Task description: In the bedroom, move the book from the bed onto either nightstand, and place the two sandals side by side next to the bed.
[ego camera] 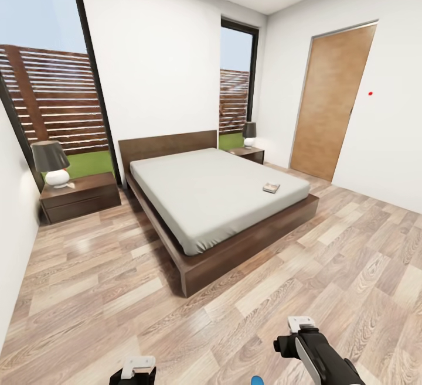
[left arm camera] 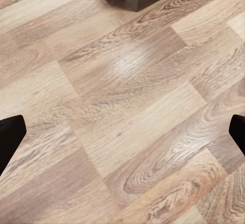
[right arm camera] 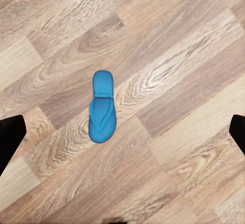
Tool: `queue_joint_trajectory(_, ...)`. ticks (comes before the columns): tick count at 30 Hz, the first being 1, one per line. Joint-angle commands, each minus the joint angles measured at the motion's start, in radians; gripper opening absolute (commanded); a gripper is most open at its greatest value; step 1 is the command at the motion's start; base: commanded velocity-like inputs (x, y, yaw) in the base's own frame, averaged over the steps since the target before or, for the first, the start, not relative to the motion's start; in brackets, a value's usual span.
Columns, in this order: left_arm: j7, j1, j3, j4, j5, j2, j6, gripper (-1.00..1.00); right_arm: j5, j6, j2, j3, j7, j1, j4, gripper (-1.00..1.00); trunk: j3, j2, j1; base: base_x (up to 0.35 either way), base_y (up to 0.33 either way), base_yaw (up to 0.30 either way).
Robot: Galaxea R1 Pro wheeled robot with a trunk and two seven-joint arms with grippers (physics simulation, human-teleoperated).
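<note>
on the bed (ego camera: 205, 197) lies the book (ego camera: 271, 187), wood-plank floor (ego camera: 105, 291) around

The book (ego camera: 271, 187) lies on the bed (ego camera: 205, 197) near its foot.

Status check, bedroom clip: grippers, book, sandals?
Left gripper and right gripper open, empty, over floor. Book on bed, near its right edge. One sandal flat on floor under right gripper. No obstruction seen.
</note>
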Motion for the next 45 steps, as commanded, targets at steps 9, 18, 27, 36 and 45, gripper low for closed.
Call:
queue_joint_trajectory(9,-0.002,-0.004,-0.001,-0.047,0.052,-0.005,0.0,1.0,-0.001,0.005,-0.002,0.0,-0.002,0.0,-0.002,1.0,-0.029,-0.064,0.035,0.0,0.0,0.0)
queue_joint_trajectory(18,0.001,-0.029,-0.001,-0.268,0.1,-0.057,0.01,1.0,0.0,0.005,-0.002,0.0,-0.002,0.0,-0.002,1.0,-0.058,-0.127,0.069,0.0,0.0,0.0)
queue_joint_trajectory(27,0.001,-0.036,-0.002,-0.426,0.102,-0.073,0.114,1.0,0.0,0.005,-0.002,0.0,-0.002,-0.001,-0.002,1.0,-0.086,-0.19,0.104,0.0,0.0,0.0)
queue_joint_trajectory(36,-0.014,-0.037,-0.016,-0.662,0.104,-0.074,0.398,1.0,0.0,0.005,-0.002,0.0,-0.002,0.0,-0.003,1.0,-0.114,-0.253,0.138,0.0,0.0,0.0)
queue_joint_trajectory(45,-0.025,-0.037,-0.037,-0.677,0.104,-0.074,0.427,1.0,0.0,0.006,-0.001,0.0,-0.002,0.0,-0.012,1.0,-0.142,-0.316,0.173,0.0,0.0,0.0)
